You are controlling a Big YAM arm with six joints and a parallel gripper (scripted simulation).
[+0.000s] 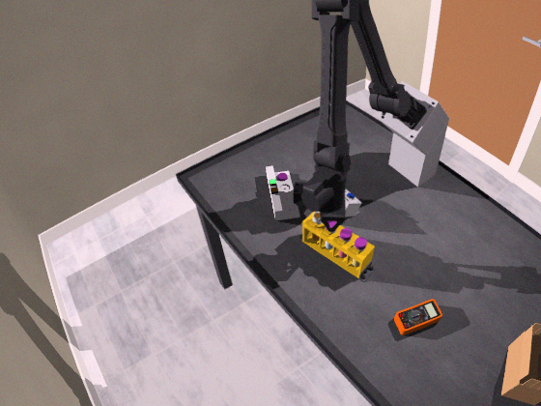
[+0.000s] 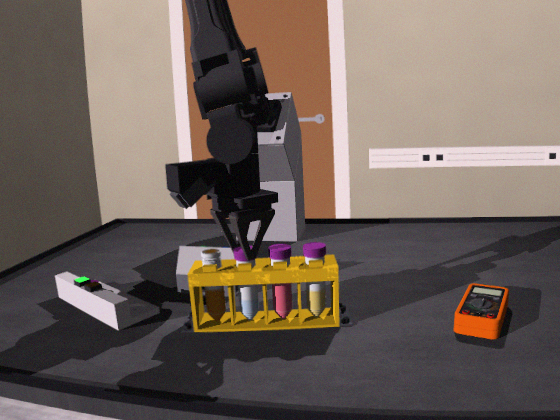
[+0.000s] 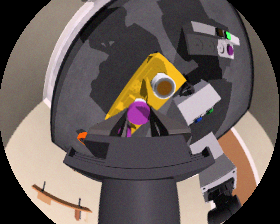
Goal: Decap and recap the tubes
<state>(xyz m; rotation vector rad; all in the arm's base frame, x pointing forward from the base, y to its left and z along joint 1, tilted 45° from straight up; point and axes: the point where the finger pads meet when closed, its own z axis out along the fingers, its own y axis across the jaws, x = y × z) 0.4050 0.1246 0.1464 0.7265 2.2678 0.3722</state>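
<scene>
And it's the purple cap of tube 3 [image 1: 331,224] [image 2: 241,252] [image 3: 138,112] in play, sitting over tube 3 [image 2: 249,304], with the gripper [image 1: 331,222] [image 2: 246,254] [image 3: 139,110] pinching it between its fingertips! The fingers point down from above the yellow decapping station [image 1: 309,234] [image 2: 272,275] [image 3: 165,62], which stands by the bench's long edge opposite the arm's pedestal. What a pose from the arm [image 1: 333,70] [image 2: 210,22]: up from the pedestal [image 1: 406,161] [image 2: 280,212], over a high elbow, then a long forearm dropping steeply to the wrist.

Next door, tube 4 [image 1: 317,218] [image 2: 215,304] [image 3: 163,86] stands uncapped, while tube 2's cap [image 1: 345,234] [image 2: 279,251] and tube 1's cap [image 1: 360,243] [image 2: 314,250] are on their tubes.

Over to the cap tray [image 1: 285,212] [image 2: 87,297] [image 3: 200,46], nearest the bench corner by the dark wall: tube 4's cap [image 1: 282,177] [image 3: 230,50] is in its nest, and the green lamp [image 1: 272,182] [image 2: 82,280] [image 3: 228,35] is lit! The key housing [image 1: 353,207] [image 2: 189,262] [image 3: 198,102] sits between station and pedestal. Farther along that long edge, an orange multimeter [image 1: 418,317] [image 2: 481,312] lies well apart from the station.
</scene>
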